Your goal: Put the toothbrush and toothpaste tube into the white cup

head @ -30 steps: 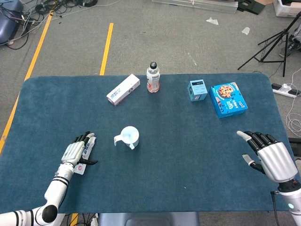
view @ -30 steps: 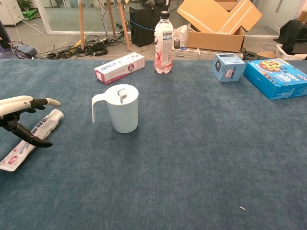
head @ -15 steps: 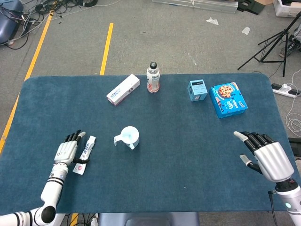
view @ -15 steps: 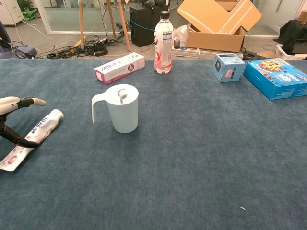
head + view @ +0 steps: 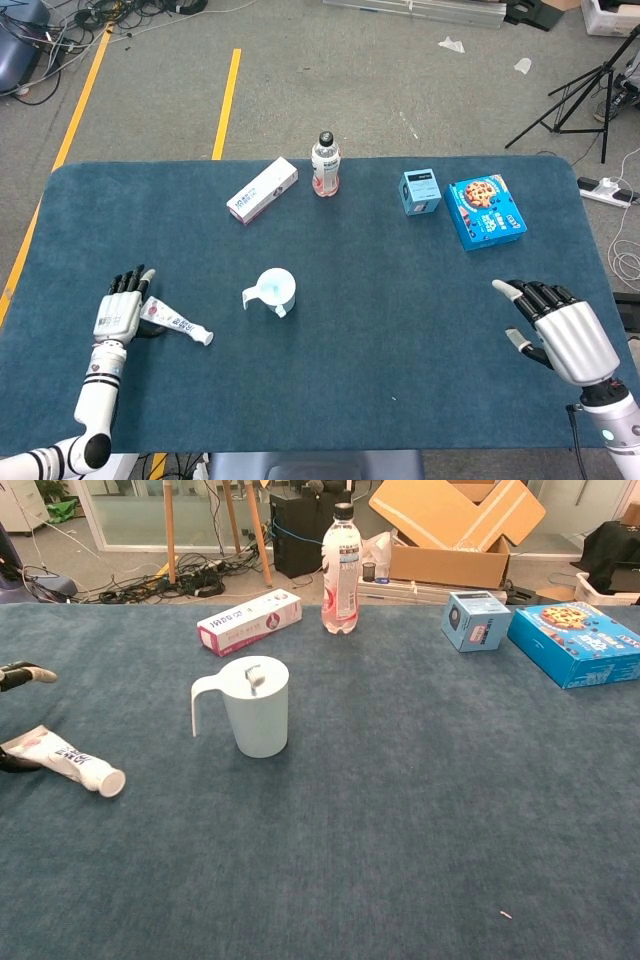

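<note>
Head view shows the left hand (image 5: 116,312), fingers spread and holding nothing, beside the toothpaste tube (image 5: 178,322) lying flat; next comes gripping it for the white cup (image 5: 277,290).

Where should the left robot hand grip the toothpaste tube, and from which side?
Judging by its pose, around the mid-body of the toothpaste tube, from its left side. It lies flat on the table, cap toward the white cup, flat tail by the left robot hand.
</note>
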Action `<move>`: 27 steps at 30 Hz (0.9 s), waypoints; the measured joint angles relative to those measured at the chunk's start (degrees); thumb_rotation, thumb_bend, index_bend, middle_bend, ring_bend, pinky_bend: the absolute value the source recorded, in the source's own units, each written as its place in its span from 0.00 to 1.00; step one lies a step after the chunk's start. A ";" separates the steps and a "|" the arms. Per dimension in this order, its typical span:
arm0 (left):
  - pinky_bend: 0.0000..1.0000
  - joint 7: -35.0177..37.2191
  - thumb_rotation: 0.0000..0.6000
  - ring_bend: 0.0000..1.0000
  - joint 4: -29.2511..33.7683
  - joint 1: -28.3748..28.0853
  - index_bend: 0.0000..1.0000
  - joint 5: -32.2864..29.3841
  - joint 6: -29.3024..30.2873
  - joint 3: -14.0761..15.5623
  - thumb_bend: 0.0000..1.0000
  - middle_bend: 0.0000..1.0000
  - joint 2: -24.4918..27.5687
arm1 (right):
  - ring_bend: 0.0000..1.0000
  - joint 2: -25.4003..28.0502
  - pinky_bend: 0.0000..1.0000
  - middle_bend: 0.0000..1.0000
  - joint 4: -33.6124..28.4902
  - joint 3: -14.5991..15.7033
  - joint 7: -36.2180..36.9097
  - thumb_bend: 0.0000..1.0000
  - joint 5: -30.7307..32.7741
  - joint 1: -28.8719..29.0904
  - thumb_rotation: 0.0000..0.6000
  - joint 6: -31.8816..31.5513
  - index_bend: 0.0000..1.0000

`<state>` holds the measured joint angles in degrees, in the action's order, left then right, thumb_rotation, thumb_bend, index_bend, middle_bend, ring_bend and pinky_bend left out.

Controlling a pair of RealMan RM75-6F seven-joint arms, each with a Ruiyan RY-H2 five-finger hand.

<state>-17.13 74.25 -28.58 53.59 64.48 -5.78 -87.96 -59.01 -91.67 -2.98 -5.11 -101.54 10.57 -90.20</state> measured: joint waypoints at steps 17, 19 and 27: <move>0.00 8.77 1.00 0.00 12.24 1.37 0.34 10.24 -3.68 -0.09 0.10 0.00 7.42 | 0.34 -0.32 0.47 0.32 0.15 0.12 0.09 0.20 -0.06 0.17 1.00 0.19 0.25; 0.00 8.58 1.00 0.00 12.27 0.76 0.35 11.47 -5.07 0.38 0.10 0.00 7.87 | 0.34 -0.34 0.47 0.32 0.15 0.12 0.11 0.20 0.00 0.21 1.00 0.26 0.25; 0.00 8.01 1.00 0.00 8.53 -0.82 0.36 16.24 -6.48 1.65 0.10 0.00 7.18 | 0.34 0.04 0.47 0.32 -0.14 0.09 0.05 0.20 -0.19 0.07 1.00 -0.23 0.25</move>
<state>-9.12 82.77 -29.40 69.83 58.00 -4.13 -80.78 -58.96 -91.80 -2.88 -5.05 -101.74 10.64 -90.43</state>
